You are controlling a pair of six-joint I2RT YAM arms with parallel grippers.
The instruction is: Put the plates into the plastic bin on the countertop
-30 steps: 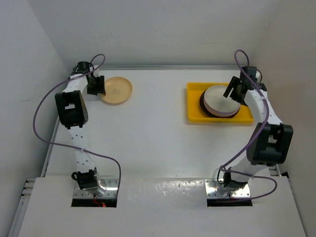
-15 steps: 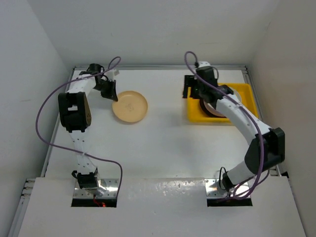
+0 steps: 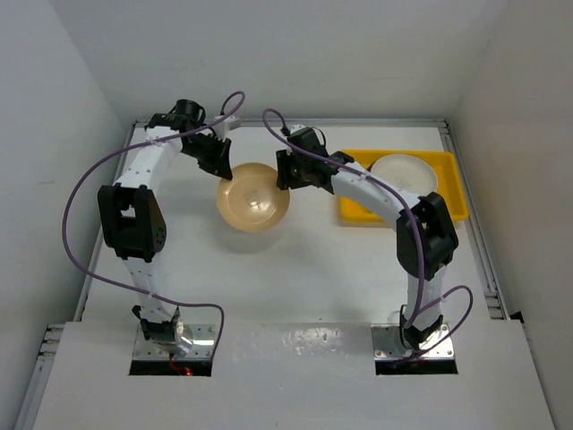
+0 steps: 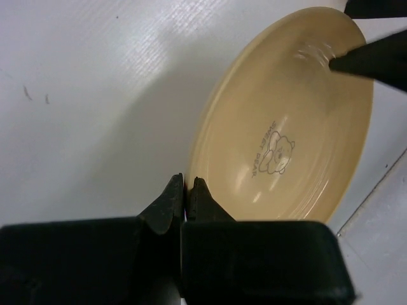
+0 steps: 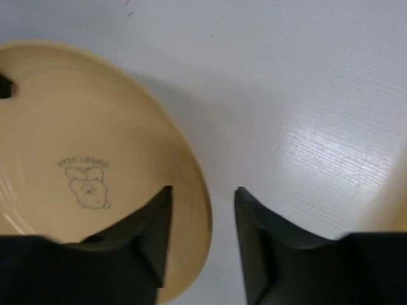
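Plate (image 3: 253,199) pinched by left end effector (image 4: 184,189); right end effector (image 5: 202,197) open.

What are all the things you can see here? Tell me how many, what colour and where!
peach plate: one, peach-orange with a little bear drawing, middle of the countertop, between the two grippers
cream plate: one seen, cream, in the yellow bin; anything under it is hidden
yellow bin: one, bright yellow, far right of the countertop
countertop: one, white, under everything
walls: white, around the countertop
purple cables: two, purple, one looping along each arm
arms: two, white and black, bases at the near edge
left gripper: one, black, shut on the peach plate's left rim
right gripper: one, black, open, a finger on each side of the peach plate's right rim
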